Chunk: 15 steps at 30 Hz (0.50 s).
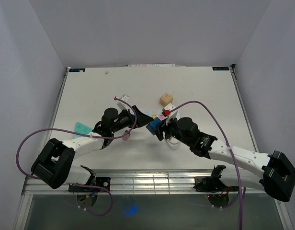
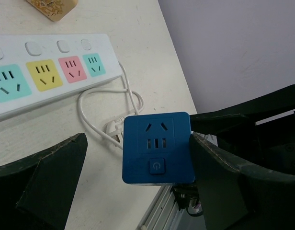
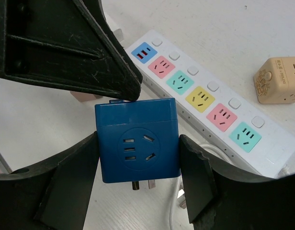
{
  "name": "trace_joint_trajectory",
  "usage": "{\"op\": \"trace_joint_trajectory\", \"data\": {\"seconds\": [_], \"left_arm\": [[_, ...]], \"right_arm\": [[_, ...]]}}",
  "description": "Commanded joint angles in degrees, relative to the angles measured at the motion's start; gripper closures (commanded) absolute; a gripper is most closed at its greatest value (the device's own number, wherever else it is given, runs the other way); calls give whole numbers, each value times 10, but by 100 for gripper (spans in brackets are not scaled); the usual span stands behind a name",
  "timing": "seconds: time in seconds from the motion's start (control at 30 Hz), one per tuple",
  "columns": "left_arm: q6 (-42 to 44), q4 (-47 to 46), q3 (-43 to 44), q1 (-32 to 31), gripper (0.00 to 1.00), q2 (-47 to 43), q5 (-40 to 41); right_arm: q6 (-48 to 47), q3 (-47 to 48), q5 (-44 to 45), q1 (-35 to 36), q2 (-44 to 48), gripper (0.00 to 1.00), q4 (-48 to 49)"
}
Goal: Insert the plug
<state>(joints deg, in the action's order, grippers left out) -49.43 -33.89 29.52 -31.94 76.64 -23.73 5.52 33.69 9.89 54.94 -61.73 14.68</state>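
Plug point(image 3: 138, 139) isn't in yet; it's the blue cube, clamped by its sides in your right gripper point(image 3: 138, 158), prongs point(image 3: 142, 184) sticking out underneath, held up near the power strip point(image 3: 205, 100); left gripper point(image 2: 138, 139) gapes wide around it, not clamping; I'd call this the handover step, right to left; next you'll want the left gripper closed on the cube, then the right one to let go.

The adapter point(image 3: 138, 141) is blue, power strip point(image 3: 200, 98) white, cube point(image 3: 280, 80) tan.
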Motion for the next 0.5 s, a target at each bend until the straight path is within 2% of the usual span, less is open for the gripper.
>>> {"op": "trace_joint_trajectory", "data": {"seconds": [0.0,0.47], "left_arm": [[-9,-21,5,-12,2,-7,-11],[-30,-34,-4,-24,2,0,-14]], "right_arm": [[-8,32,13,8,-3,60,53],[-9,23,45,10,2,63,63]]}}
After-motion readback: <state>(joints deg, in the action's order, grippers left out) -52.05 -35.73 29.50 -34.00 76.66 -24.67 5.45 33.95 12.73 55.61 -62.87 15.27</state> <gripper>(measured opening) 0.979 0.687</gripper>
